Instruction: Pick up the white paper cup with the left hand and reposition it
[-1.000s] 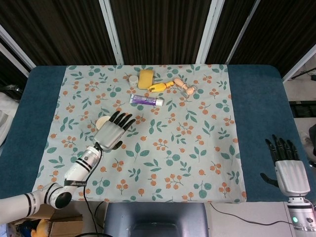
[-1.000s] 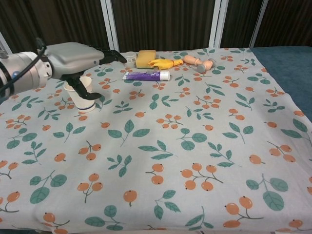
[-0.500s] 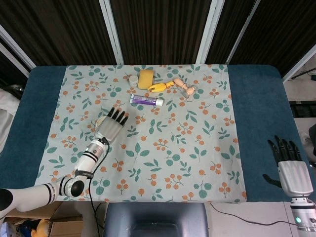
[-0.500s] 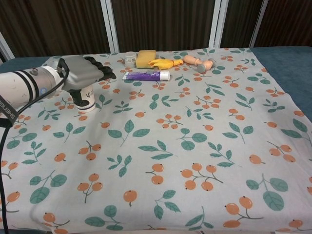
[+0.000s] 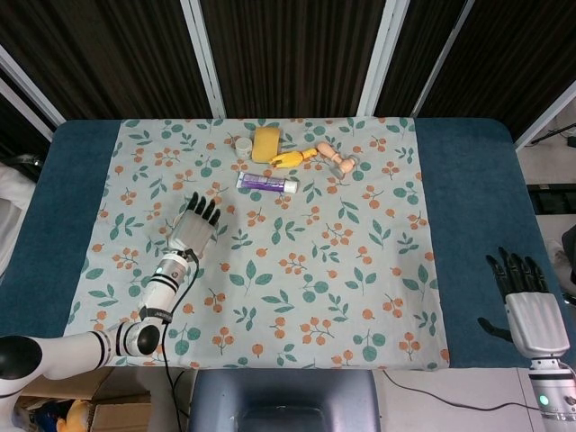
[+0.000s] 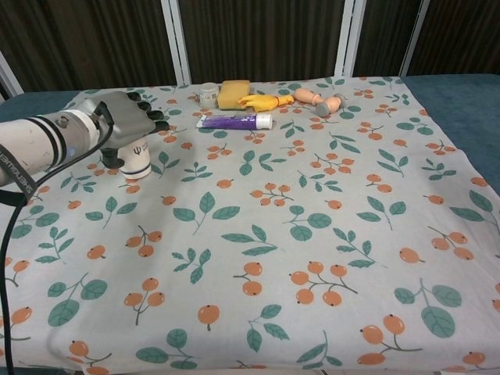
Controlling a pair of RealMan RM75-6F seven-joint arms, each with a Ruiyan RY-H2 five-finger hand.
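The cup (image 6: 137, 162) sits directly under your left hand (image 6: 125, 125), whose fingers cover its top, though a real grip can't be confirmed.

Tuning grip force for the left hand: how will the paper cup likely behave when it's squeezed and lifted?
The cup looks thin-walled, so it is probably light and crushes easily. It stands upright on a narrow base on soft cloth, so a sideways nudge may tip it. The left hand covers its top; whether it is empty cannot be told.
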